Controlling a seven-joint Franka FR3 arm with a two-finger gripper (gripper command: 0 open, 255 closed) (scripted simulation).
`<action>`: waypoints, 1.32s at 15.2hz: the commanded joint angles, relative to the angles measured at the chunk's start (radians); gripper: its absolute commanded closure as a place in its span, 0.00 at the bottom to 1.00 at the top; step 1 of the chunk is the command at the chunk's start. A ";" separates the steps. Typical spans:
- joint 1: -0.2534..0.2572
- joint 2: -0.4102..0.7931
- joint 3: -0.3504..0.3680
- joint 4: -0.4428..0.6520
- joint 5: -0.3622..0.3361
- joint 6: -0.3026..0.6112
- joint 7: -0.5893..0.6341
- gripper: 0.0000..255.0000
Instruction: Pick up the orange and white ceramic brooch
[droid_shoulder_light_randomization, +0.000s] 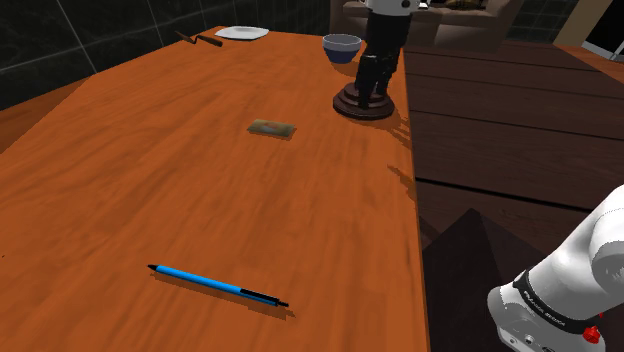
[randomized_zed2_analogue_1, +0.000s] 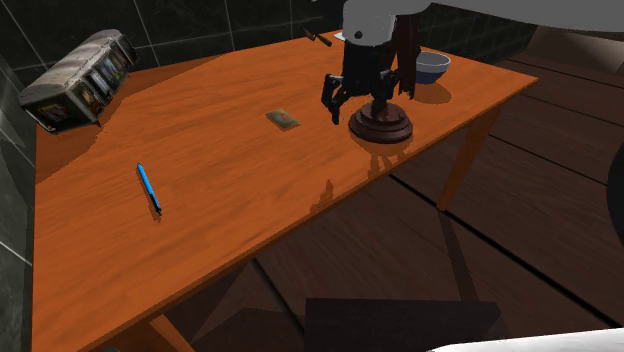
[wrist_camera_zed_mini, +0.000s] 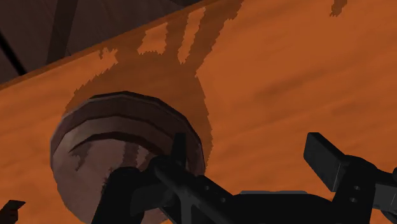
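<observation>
A: Since the fingers (randomized_zed2_analogue_1: 332, 95) show best from the second exterior view, how do the jaws stand?

B: Wide apart, nothing clamped. The gripper (randomized_zed2_analogue_1: 370, 104) points down over a dark, stepped disc, not the brooch. The brooch is a small, flat rectangle, looks greenish-brown here, not orange & white. Only bare table shows btw. the fingers; can't tell if they touch the disc.

A: Where's the brooch on the table (droid_shoulder_light_randomization: 150, 200)?

B: Flat on the orange wood, left of the dark disc on the shoulder view. A bluish bowl (droid_shoulder_light_randomization: 342, 46) is near the disc, toward the far edge.

A: Farther out?

B: A blue pen (droid_shoulder_light_randomization: 218, 285) w/ a black end, well apart, near the front. A white plate (droid_shoulder_light_randomization: 242, 33) at the far edge.
</observation>
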 joint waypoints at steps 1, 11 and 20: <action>0.011 0.063 0.018 0.052 -0.008 0.011 0.005 0.00; 0.098 0.436 0.103 0.457 -0.100 -0.028 0.054 0.00; 0.178 0.663 0.125 0.715 -0.171 -0.068 0.070 0.00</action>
